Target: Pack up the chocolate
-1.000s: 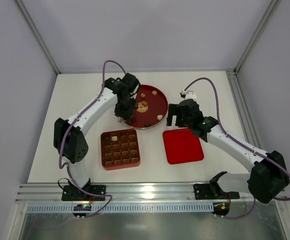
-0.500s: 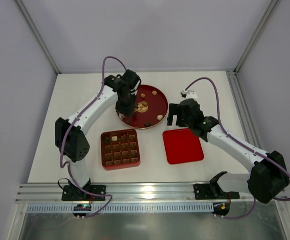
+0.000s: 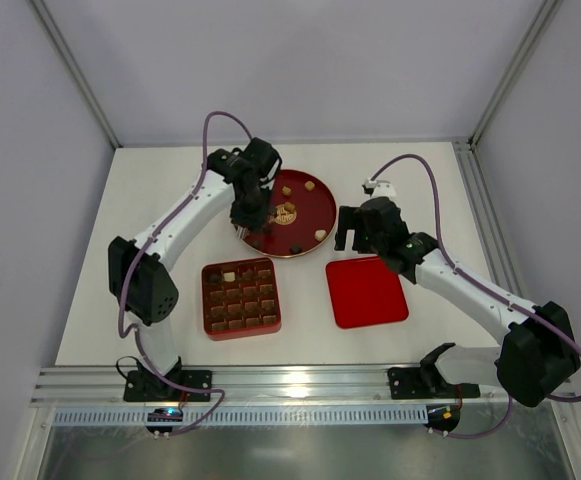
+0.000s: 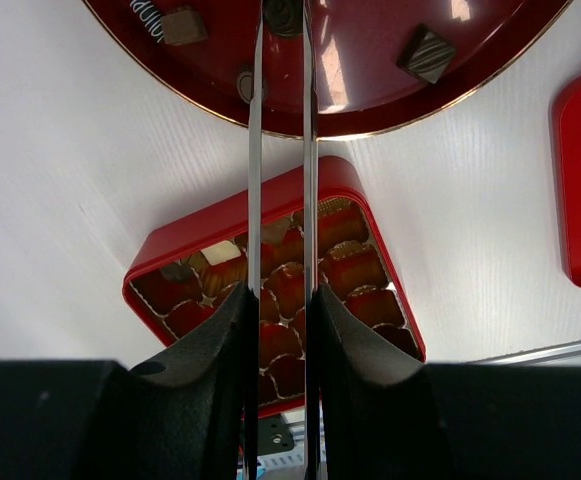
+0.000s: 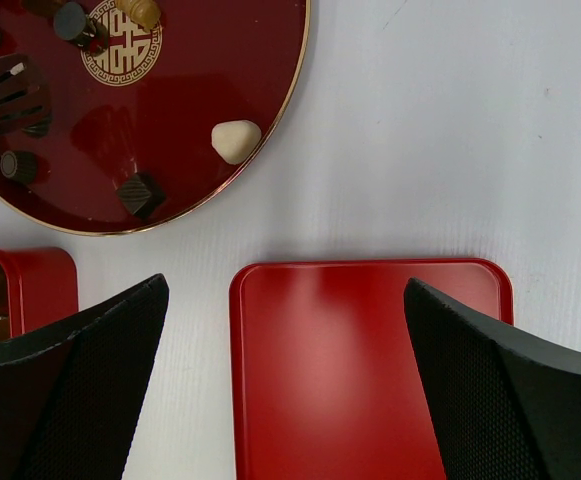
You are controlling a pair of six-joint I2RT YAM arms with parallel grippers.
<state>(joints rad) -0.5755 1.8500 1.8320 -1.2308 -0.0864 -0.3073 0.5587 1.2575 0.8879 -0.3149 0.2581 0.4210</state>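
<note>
While left hand [image 4: 283, 30] flanks round dark chocolate [image 4: 285, 10], grip unclear, right hand [image 5: 285, 290] wide apart over glossy lid [image 5: 370, 380]

Two arms, left [image 3: 185, 215] and right [image 3: 460, 285], each ending in one two-fingered claw: left claw [image 3: 254, 233], right claw [image 5: 285, 290]. One round red plate [image 5: 220, 70] lies under the left claw. At least five loose chocolates [image 3: 320, 235] can be counted on it: one cream-white piece [image 5: 235, 140], one dark cube [image 5: 140, 192], one small dark round [image 5: 18, 165], one tan piece [image 5: 142, 10] and one further dark piece [image 5: 70, 20]. The left claw hides part of the plate, so the total cannot be told. One square red tray [image 3: 241, 331] sits on the base side of the left claw. It has sixteen cells, four by four, and one holds a pale piece [image 4: 220, 252]. One flat red lid [image 5: 370, 370] lies beneath the right claw.
</note>
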